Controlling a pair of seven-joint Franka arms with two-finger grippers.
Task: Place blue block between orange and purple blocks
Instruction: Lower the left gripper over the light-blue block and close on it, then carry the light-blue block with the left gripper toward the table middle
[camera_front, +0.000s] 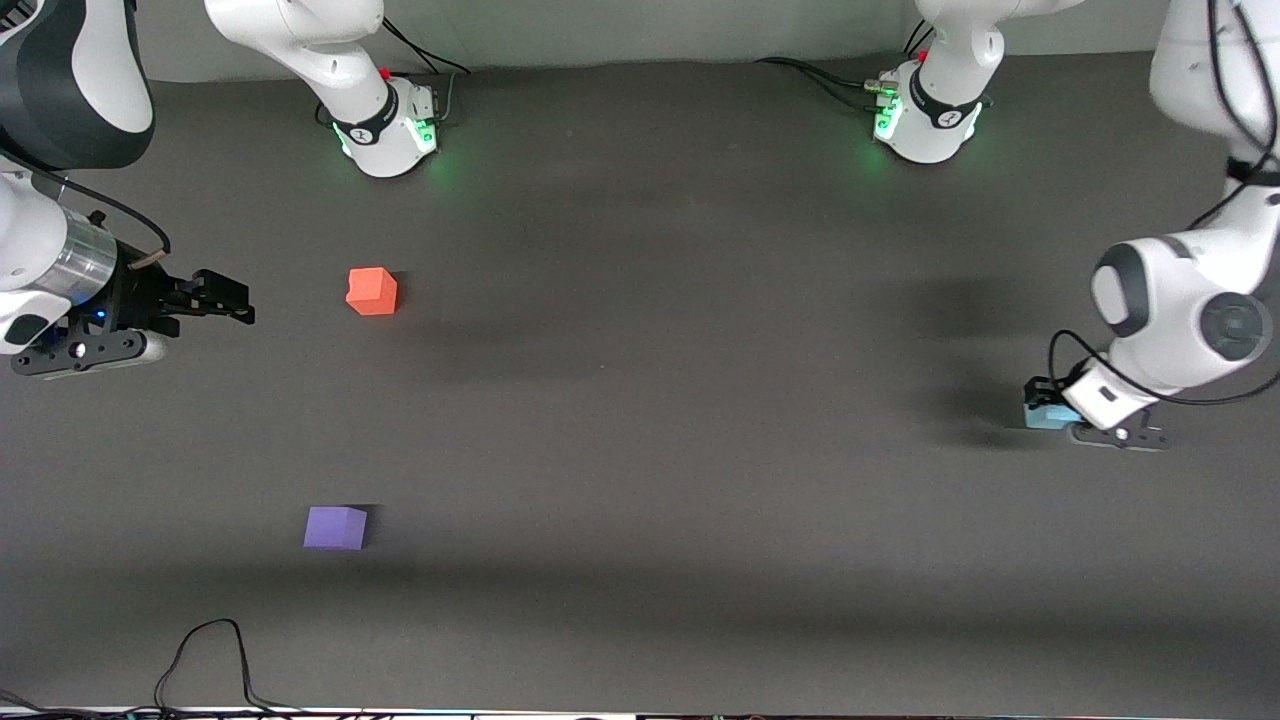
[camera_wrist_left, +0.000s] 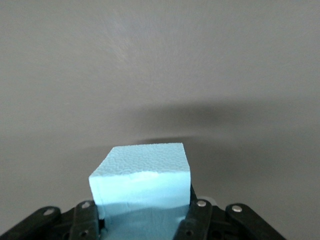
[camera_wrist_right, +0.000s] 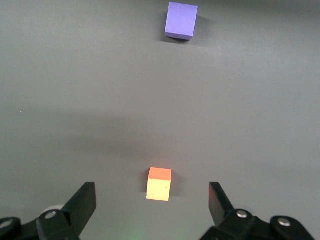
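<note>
Down at the left arm's end of the table (camera_front: 640, 420), the left arm folds over from its base, elbow high, forearm dropping steeply so its wrist hangs low over the cloth. The left gripper (camera_front: 1045, 405) is above the surface with its fingers (camera_wrist_left: 200, 217) pressed against two sides of the blue block (camera_front: 1043, 415); in the left wrist view the block (camera_wrist_left: 142, 187) fills the space between them, its top face clear of the pads. Whether the block rests on the table or is off it cannot be told.

The right arm waits at its own end, forearm roughly level and pointing toward the table's middle. The right gripper (camera_front: 222, 298) hovers above the cloth with its fingers (camera_wrist_right: 82, 205) spread wide and holding nothing. In the right wrist view the orange block (camera_wrist_right: 159, 183) shows on the table between the two fingertips, lower than them and untouched.

The orange block (camera_front: 372, 291) lies toward the right arm's end, closer to the bases. The purple block (camera_front: 335, 527) lies toward the same end, nearer the front camera than the orange one and well apart from it, with bare cloth between them. The blue block is well apart from both.
</note>
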